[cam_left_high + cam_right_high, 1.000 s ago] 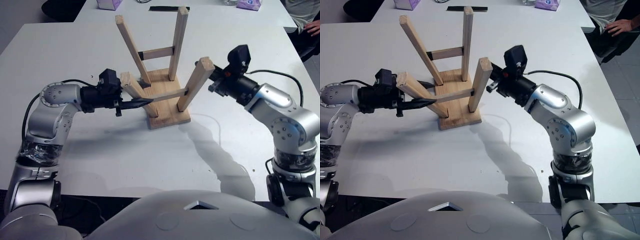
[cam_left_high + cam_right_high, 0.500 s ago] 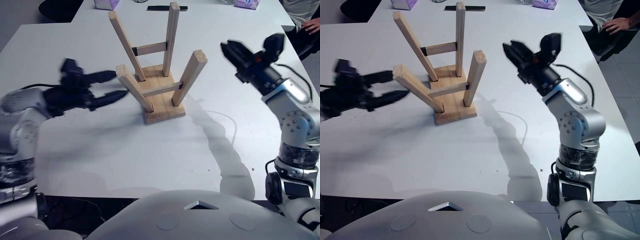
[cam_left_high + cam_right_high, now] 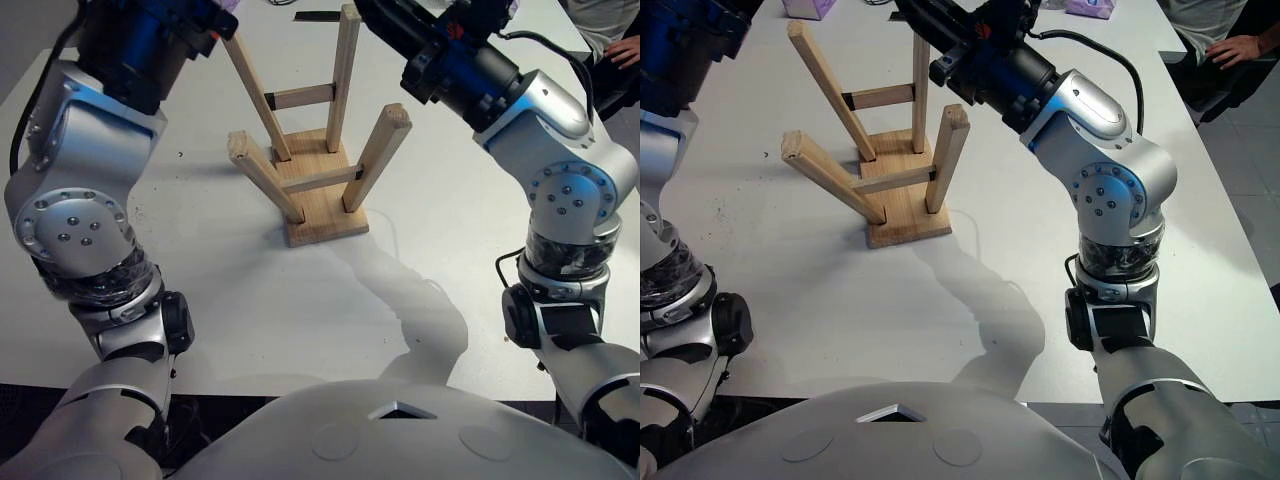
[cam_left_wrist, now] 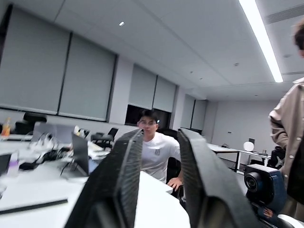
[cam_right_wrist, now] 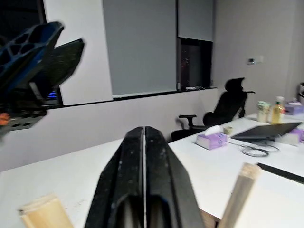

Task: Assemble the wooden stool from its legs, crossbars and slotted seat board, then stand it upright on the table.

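Wooden stool [image 3: 322,212], legs up, seat on our table [image 3: 230,300]; our left gripper [image 4: 160,137] parted, right gripper [image 5: 144,130] closed, empty.

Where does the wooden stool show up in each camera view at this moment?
Left eye view: wooden stool upside down on the table, centre, legs pointing up.
Right eye view: wooden stool left of centre, same pose.
Left wrist view: aimed up into the room, away from the table.
Right wrist view: two leg ends, one on each side of the shut right claw.
Shared landmark: black strip lying beyond the stool, also in the right wrist view.
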Controlling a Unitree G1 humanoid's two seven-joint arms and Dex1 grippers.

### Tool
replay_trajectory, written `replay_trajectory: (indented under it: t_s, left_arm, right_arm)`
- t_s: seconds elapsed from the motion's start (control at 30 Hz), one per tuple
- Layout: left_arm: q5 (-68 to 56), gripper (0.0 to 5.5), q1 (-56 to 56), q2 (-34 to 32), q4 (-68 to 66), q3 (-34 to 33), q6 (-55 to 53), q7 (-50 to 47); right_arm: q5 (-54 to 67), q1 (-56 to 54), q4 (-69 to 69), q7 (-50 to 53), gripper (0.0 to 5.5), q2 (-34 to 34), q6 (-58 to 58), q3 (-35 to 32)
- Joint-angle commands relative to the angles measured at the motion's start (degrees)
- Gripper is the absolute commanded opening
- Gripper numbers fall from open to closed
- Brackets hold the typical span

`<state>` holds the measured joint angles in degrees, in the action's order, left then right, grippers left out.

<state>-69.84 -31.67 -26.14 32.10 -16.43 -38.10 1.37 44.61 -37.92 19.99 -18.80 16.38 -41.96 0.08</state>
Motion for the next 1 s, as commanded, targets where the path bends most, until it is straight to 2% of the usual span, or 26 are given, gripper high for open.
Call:
replay_trajectory:
  t_s: [0.03,0.13,0.4,0.5,0.63,0.7,0.8,0.87,1.0]
  left_arm:
    - [-4.5,0.53,1.6,-0.8,3.1,0.6,-1.9,-3.8]
    - [-5.6,0.03,2.3,-1.7,3.5,0.9,-2.4,-5.1]
    - [-8.3,0.01,1.3,-3.8,4.3,0.0,-1.3,-7.1]
    - [-9.3,0.01,6.9,-2.8,4.5,1.7,-2.3,-7.9]
    - [-2.1,0.01,18.4,-0.2,1.7,7.1,-2.5,-6.3]
    - [1.2,0.01,20.7,0.9,-0.5,8.7,-1.1,-4.0]
    - [1.0,0.01,20.4,2.4,0.8,7.8,1.7,-2.0]
    - [-1.5,0.01,18.2,3.3,2.5,5.2,4.6,-1.4]
    - [-10.0,0.01,14.4,0.4,3.3,-7.8,11.4,1.2]
  right_arm:
    - [-0.9,0.1,0.4,-0.1,0.00,-0.5,-0.3,0.1]
    - [-1.0,-0.3,0.2,-0.1,0.00,-1.0,-0.6,0.0]
    - [4.1,-7.0,0.6,2.3,0.00,-3.3,-0.9,-5.1]
    - [-0.2,-3.9,-1.2,0.6,0.00,-1.9,-1.0,-0.9]
    - [-7.9,5.7,-5.3,-3.1,0.00,-0.7,0.7,8.7]
    - [-9.0,8.1,-6.3,-4.0,0.00,-1.4,1.6,9.7]
    - [-5.3,6.1,-4.7,-4.1,0.00,-3.2,1.5,6.0]
    - [0.0,2.9,-3.1,-2.6,0.00,-4.5,1.2,0.3]
    - [14.2,-3.1,-2.3,3.3,0.00,-3.2,1.2,-14.9]
